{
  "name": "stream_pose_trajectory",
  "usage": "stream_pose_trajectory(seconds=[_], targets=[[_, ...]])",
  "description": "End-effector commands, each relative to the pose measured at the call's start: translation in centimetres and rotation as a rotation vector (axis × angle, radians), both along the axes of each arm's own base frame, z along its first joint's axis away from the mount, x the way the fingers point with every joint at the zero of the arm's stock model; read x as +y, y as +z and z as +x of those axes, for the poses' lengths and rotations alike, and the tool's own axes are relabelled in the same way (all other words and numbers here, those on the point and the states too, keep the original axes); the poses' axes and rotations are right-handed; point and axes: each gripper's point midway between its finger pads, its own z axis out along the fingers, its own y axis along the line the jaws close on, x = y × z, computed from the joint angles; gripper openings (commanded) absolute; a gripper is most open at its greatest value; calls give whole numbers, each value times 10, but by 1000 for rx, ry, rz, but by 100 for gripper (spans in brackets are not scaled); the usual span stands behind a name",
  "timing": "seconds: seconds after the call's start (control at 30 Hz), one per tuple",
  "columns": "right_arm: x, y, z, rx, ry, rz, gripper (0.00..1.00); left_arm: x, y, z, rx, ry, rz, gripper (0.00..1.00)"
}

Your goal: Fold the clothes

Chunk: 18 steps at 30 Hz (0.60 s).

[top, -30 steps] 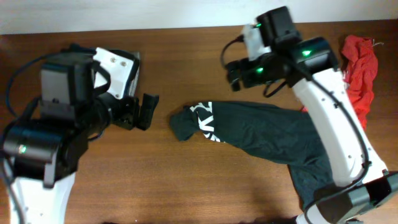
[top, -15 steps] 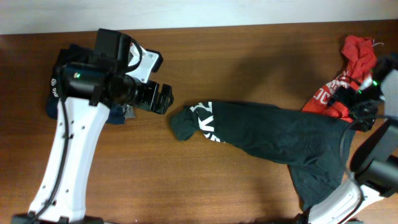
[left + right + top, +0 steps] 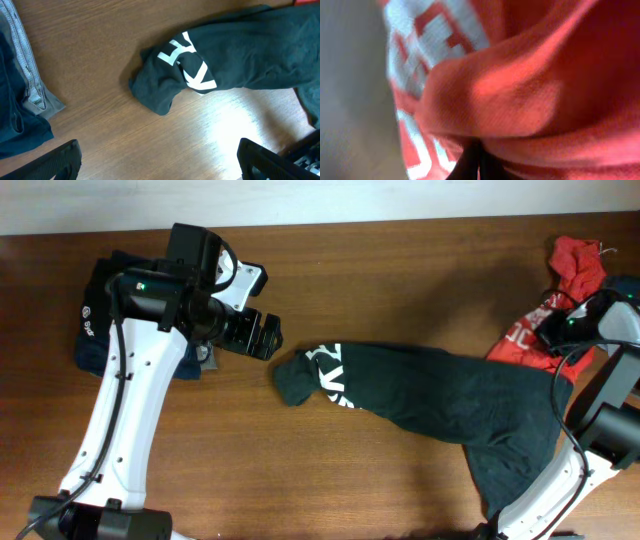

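A dark green shirt (image 3: 440,405) with white lettering lies crumpled across the table's middle, and its bunched end (image 3: 165,80) shows in the left wrist view. My left gripper (image 3: 262,335) hovers just left of that end, and its fingers (image 3: 62,160) stand wide apart with only bare wood between them. At the far right lies a red garment (image 3: 578,268) with white print. My right gripper (image 3: 555,328) is pressed into it. In the right wrist view red cloth (image 3: 520,85) fills the frame and the dark fingertips (image 3: 477,162) are shut together in its folds.
A pile of dark blue and grey folded clothes (image 3: 100,315) sits at the back left, under my left arm, and its edge (image 3: 22,100) shows in the left wrist view. The table's back edge (image 3: 320,220) runs along a white wall.
My right arm has swung from the back middle of the table to the red garment at the far right, and its jaws have shut there. The left gripper has reached toward the shirt's end.
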Motion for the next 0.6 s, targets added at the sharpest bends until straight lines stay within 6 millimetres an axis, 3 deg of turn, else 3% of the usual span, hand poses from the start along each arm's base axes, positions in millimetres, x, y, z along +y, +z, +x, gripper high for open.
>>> stream_pose_trajectory(seconds=[0.0,0.13,0.3,0.37,0.5,0.57], targets=[[-87,-12,-66,237,-237,-267,4,-3,1,-1,-1,-14,-11,99],[-138,16,-94,194,-369,-282,4,-3,2,-1,-2,-14,-9,99],[-155,54,-73,-34,-332,-172,4,-3,1,-1,-1,-14,-9,99],[-146,68,-57,-122,-262,-123,4,-3,1,-1,-2,-13,-8,99],[-98,107,-17,-383,-70,70,28,-6,-6,3,8,-36,0,99],[-68,125,-6,-450,4,162,40,-20,-28,9,32,-82,10,99]])
